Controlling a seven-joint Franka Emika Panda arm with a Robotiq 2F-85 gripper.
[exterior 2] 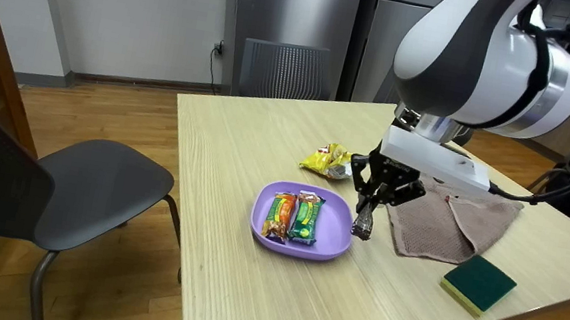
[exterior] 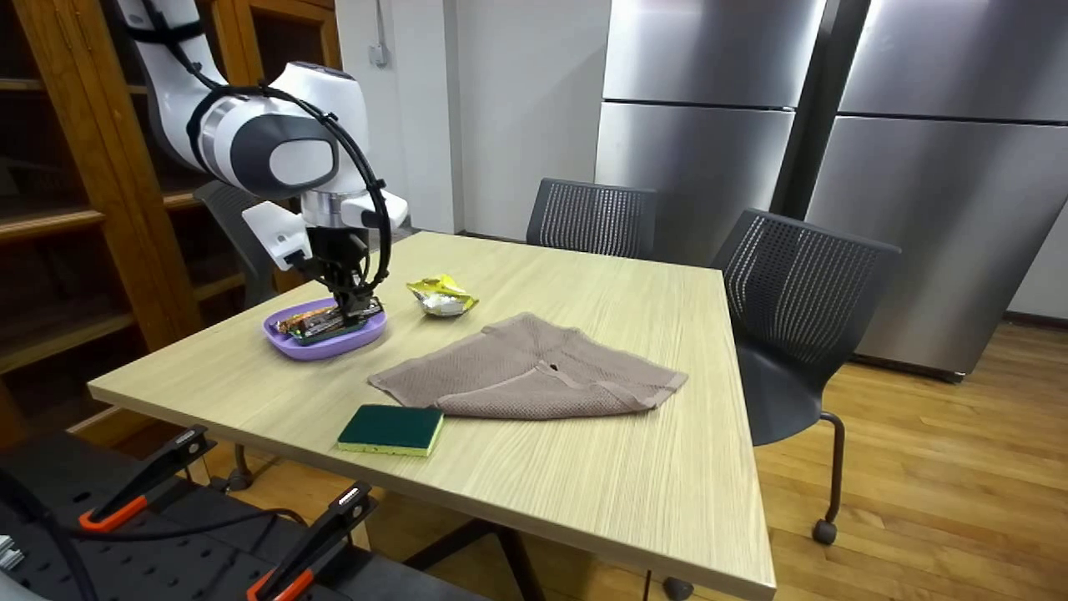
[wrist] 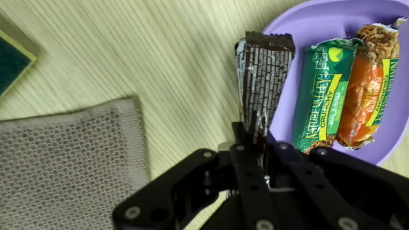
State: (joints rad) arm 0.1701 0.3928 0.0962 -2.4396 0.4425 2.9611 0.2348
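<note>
Steel refrigerators (exterior: 697, 175) stand behind a pale table (exterior: 601, 476), on which a yellow packet (exterior 2: 327, 159), a taupe cloth (exterior: 534, 367) and a green-topped sponge (exterior: 390, 428) lie. The tool (wrist: 255, 136) is clamped on one end of a brown-wrapped bar (wrist: 266, 78), which hangs by the rim of a purple plate (exterior 2: 333, 226); whether they touch is unclear. The plate holds a green-wrapped bar (exterior 2: 306, 219) and an orange-wrapped bar (exterior 2: 280, 215).

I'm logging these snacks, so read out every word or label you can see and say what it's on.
"NATURE VALLEY": green wrapper and orange wrapper
"CRUNCHY": both of those wrappers
"PEANUT BUTTER": orange wrapper
Too small or blurred: green wrapper's flavour line, fine print on the brown wrapper in the gripper, marks on the yellow packet and gripper.
</note>
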